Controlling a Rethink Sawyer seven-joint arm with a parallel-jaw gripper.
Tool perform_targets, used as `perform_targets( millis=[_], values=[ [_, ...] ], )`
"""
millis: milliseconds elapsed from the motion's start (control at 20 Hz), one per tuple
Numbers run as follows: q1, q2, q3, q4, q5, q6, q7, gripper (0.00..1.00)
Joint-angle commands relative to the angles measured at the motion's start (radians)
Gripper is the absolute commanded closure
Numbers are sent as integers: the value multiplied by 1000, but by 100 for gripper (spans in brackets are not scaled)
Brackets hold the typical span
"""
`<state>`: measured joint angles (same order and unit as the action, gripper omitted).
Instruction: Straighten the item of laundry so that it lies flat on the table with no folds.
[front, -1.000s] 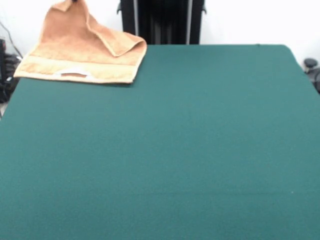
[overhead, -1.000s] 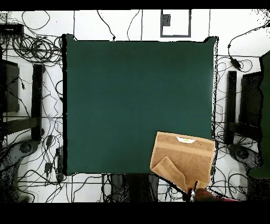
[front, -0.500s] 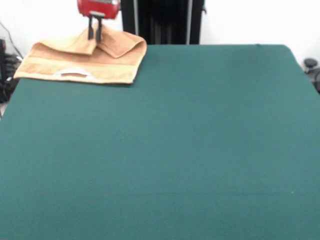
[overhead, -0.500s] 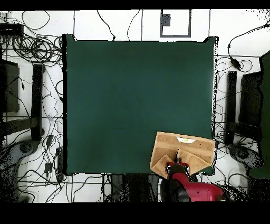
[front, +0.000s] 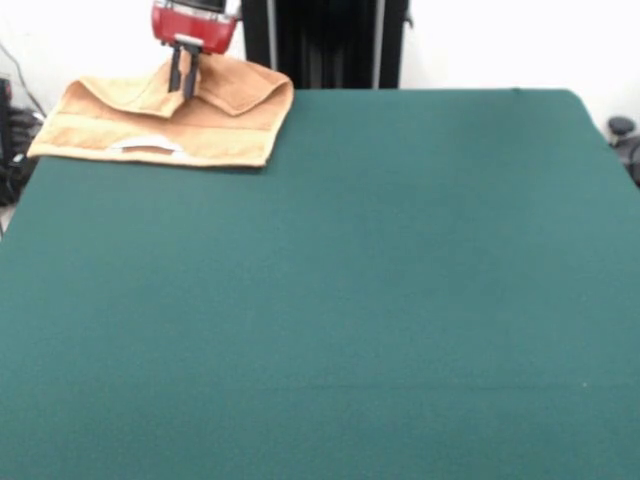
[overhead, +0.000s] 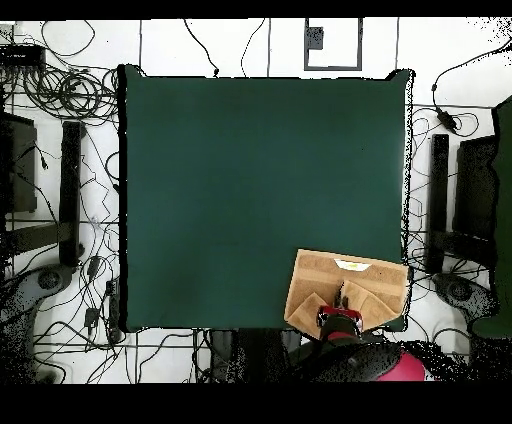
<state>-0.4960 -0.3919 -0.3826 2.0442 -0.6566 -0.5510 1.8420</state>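
The orange-tan towel (front: 150, 125) lies bunched in the far left corner of the green table (front: 350, 280) in the front view. Two flaps are folded up over its middle, and a white label (front: 148, 147) shows near its front hem. My red gripper (front: 184, 80) hangs over the fold, its dark fingers close together and pinching the fabric where the flaps meet. From overhead, the towel (overhead: 370, 280) sits at the table's (overhead: 250, 180) bottom right corner, with the gripper (overhead: 340, 312) at its lower edge.
The towel reaches the table's side and back edges. A black pedestal (front: 325, 40) stands just behind the table. Cables (overhead: 60, 90) and dark equipment surround the table on the floor.
Earlier the towel hung lifted into a tall peak. The gripper has come down with it, so the peak has collapsed into low folds. In the last half second the gripper shifted only slightly.
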Motion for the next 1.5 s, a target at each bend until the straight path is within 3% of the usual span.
perform_targets(
  millis=[50, 100, 150, 350, 650, 1200, 1350, 1500],
  values=[
    [10, 21, -8, -118, 23, 10, 57, 100],
    [5, 10, 2, -121, 8, 28, 61, 100],
    [-3, -3, 18, -123, -10, 52, 65, 0],
    [-19, -36, 57, -126, -46, 115, 70, 0],
    [-63, -124, 218, -151, -77, 335, 63, 0],
    [-29, -107, 201, -159, -49, 319, 86, 0],
    [-72, -121, 250, -146, -80, 367, 75, 0],
    [-54, -97, 212, -150, -71, 270, 94, 0]
  ],
)
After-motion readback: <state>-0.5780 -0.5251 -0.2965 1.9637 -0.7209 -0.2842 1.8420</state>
